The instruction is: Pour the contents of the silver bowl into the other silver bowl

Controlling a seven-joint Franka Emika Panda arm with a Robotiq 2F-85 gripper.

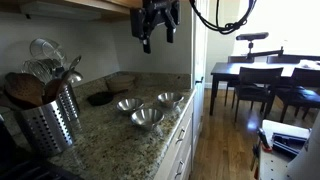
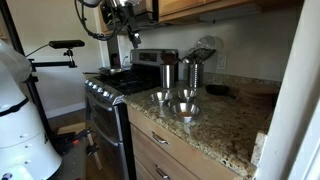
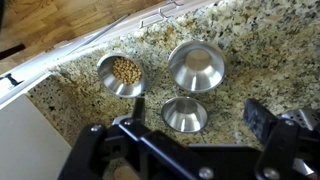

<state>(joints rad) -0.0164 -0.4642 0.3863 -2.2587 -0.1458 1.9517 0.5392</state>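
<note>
1. your hand (image 3: 176, 128) is open. in the wrist view its two dark fingers (image 3: 259, 116) stand wide apart, with nothing held between them.
2. in both exterior views the hand hangs high over the surface (image 3: 250, 40), up by the wooden cabinets (image 2: 190, 8), touching none of the bowls.
3. the silver bowl (image 3: 105, 82) sits upright on the speckled stone surface. of the three bowls it is the one nearest the counter's edge, and a heap of small tan pieces (image 3: 125, 70) lies in it.
4. the other silver bowl (image 3: 184, 114) stands upright and empty, near the first but farther from the edge. in the wrist view it lies between your spread fingers.
5. a wider steel bowl (image 3: 196, 65), also empty, completes a tight triangle with the two small ones. it sits just beside the empty small bowl, but you cannot tell whether the rims touch.
6. a perforated steel utensil holder (image 1: 52, 122) full of wooden spoons stands well apart from the bowls on the same surface, and a stove (image 2: 110, 85) sits at the counter's end.
</note>
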